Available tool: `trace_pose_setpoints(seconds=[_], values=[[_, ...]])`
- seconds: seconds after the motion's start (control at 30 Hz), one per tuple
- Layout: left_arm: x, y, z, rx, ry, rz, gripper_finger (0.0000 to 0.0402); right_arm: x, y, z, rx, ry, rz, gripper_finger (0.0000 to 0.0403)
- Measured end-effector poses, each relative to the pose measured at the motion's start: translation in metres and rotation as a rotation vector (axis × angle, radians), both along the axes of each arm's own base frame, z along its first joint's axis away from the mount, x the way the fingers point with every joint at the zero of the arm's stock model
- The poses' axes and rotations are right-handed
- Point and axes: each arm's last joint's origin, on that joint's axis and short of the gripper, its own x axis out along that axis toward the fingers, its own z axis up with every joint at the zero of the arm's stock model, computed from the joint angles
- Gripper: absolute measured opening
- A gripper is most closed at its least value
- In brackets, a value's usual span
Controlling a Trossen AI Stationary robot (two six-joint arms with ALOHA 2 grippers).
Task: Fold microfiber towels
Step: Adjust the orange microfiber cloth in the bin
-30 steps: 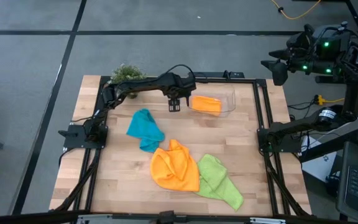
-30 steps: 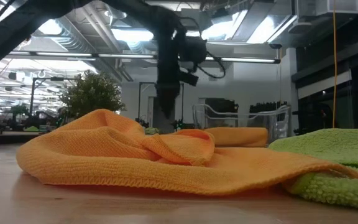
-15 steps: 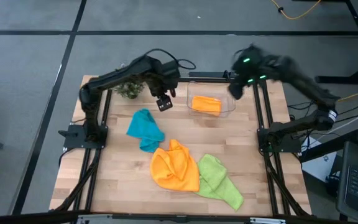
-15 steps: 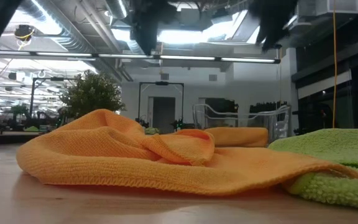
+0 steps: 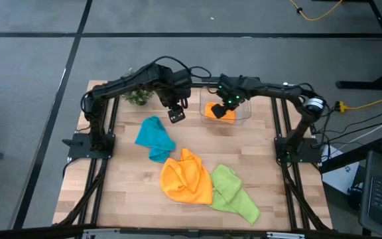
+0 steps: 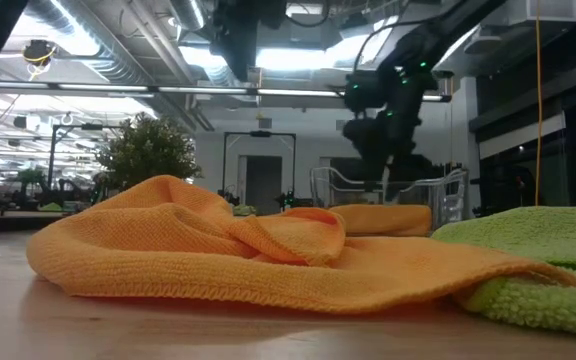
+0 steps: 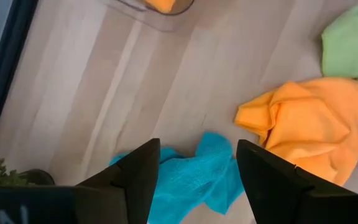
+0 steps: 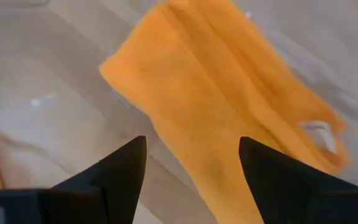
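Right gripper (image 5: pixel 219 110) down, jaws wide, at folded orange towel (image 5: pixel 220 111) in tub (image 5: pixel 244 114), positioned for grasping; left gripper (image 7: pixel 194 168), jaws wide, above teal towel (image 7: pixel 188 180).

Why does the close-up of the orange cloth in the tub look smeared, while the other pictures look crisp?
In the right wrist view the folded orange towel is streaked, as if by motion; pale glints on the clear tub cross it. The left wrist view is sharp on the teal towel. In the low view, bright ceiling lights leave the arms as dark silhouettes.

Dark jointed arms (image 5: pixel 128 83) — black cables, green lights.
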Motion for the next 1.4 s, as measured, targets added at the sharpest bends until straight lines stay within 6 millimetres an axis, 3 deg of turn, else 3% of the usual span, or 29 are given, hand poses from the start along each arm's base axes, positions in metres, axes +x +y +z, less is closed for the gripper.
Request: trace_pose_setpoints(seconds=[0.17, 0.43, 0.83, 1.23, 1.4], values=[[0.002, -0.001, -0.003, -0.001, 0.009, -0.007, 0.0208, 0.012, -0.002, -0.015, 0.059, 0.072, -0.006, 0.0258], [0.002, 0.0, -0.002, 0.025, 0.013, 0.0, 0.0208, 0.015, -0.005, -0.036, 0.071, 0.151, -0.024, 0.0258], [0.002, 0.0, -0.002, 0.027, 0.013, 0.001, 0.0208, 0.019, -0.012, -0.018, -0.05, 0.147, -0.028, 0.0258], [0.002, 0.0, -0.002, 0.03, 0.012, -0.007, 0.0208, 0.013, -0.008, -0.033, -0.008, 0.142, -0.009, 0.0258], [0.002, 0.0, -0.002, 0.031, 0.011, -0.006, 0.0208, 0.018, -0.009, -0.011, 0.008, 0.111, -0.008, 0.0258]])
